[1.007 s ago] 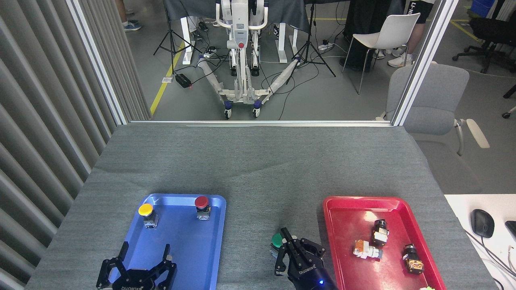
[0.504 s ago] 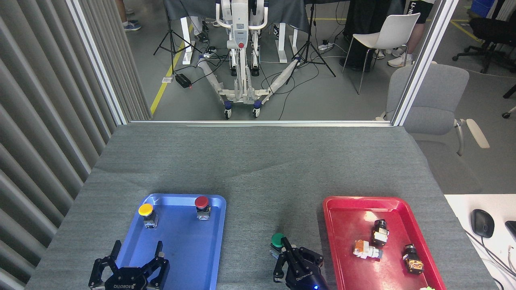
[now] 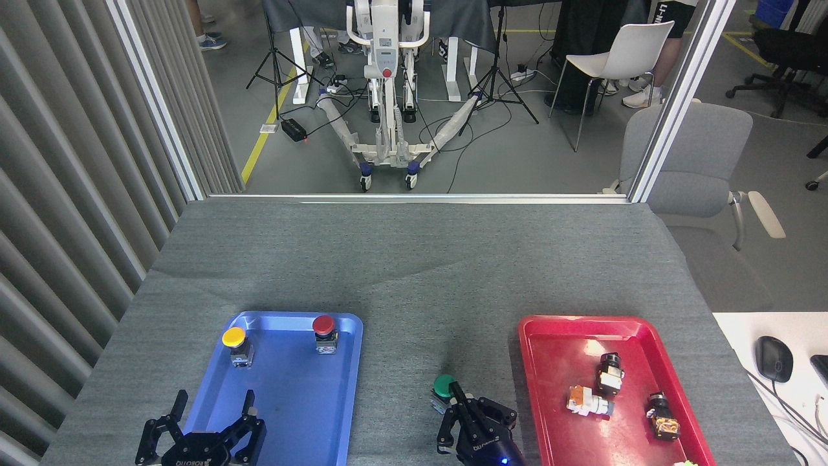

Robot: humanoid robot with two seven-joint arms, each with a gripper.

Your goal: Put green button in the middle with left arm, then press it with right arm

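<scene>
The green button (image 3: 443, 386) stands upright on the bare grey cloth of the middle (image 3: 440, 336), between the two trays. My right gripper (image 3: 467, 415) comes in from the bottom edge just in front of it. Its fingers are drawn together, and one outstretched fingertip (image 3: 455, 390) lies at the near rim of the green cap. My left gripper (image 3: 213, 408) hovers open over the near end of the blue tray (image 3: 292, 414), holding nothing.
The blue tray holds a yellow-capped button (image 3: 234, 338) and a red-capped button (image 3: 323, 325) at its far end. A red tray (image 3: 556, 362) on the right carries several small parts. A computer mouse (image 3: 773, 358) lies on a white desk beyond the right table edge.
The right gripper has come straight down, the left drifting leftward. The right fingertip has come down to the near rim of the green cap. The button has stayed put.
</scene>
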